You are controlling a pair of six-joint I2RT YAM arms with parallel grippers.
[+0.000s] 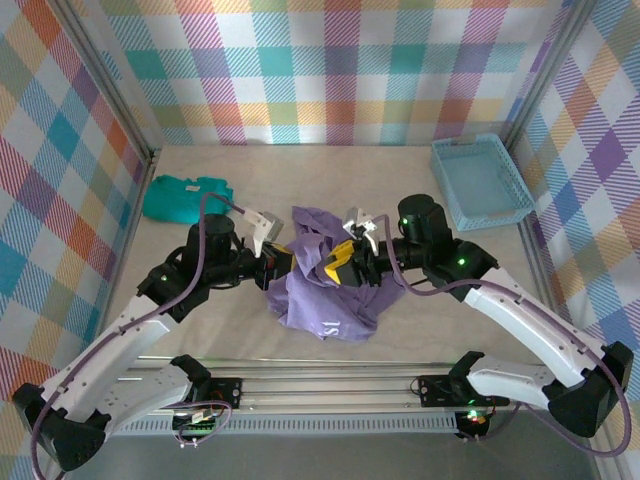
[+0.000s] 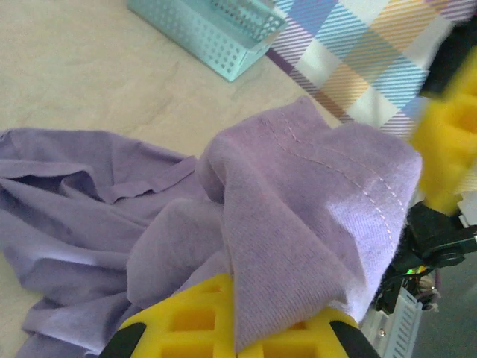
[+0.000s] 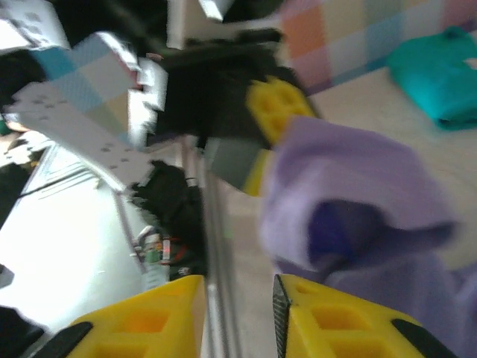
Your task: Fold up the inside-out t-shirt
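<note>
The inside-out t-shirt (image 1: 325, 290) lies in a crumpled lavender heap near the middle of the worktop (image 1: 300, 180), a little toward the arms' side, with a scrap of white lettering showing on its near edge. Both arms reach in toward it from either side. The left end effector (image 1: 283, 263) sits at the heap's left edge and is clamped on the cloth: from the left wrist view, its yellow fingers (image 2: 186, 324) are pressed together on a fold of the t-shirt (image 2: 313, 216), and a stitched hem drapes up and over them. The right end effector (image 1: 345, 265) is just beside it, over the upper part of the heap. In the right wrist view its two yellow fingers (image 3: 149, 317) stand slightly apart with a narrow gap and no cloth between them, so it is holding nothing; a raised lump of the purple fabric (image 3: 350, 186) hangs just ahead of it, caught by the other arm's yellow finger. A folded teal-green garment (image 1: 185, 198) rests well off at the far left of the worktop, and a pale blue slatted basket (image 1: 495, 218) sits at the far right, both apart from the shirt
</note>
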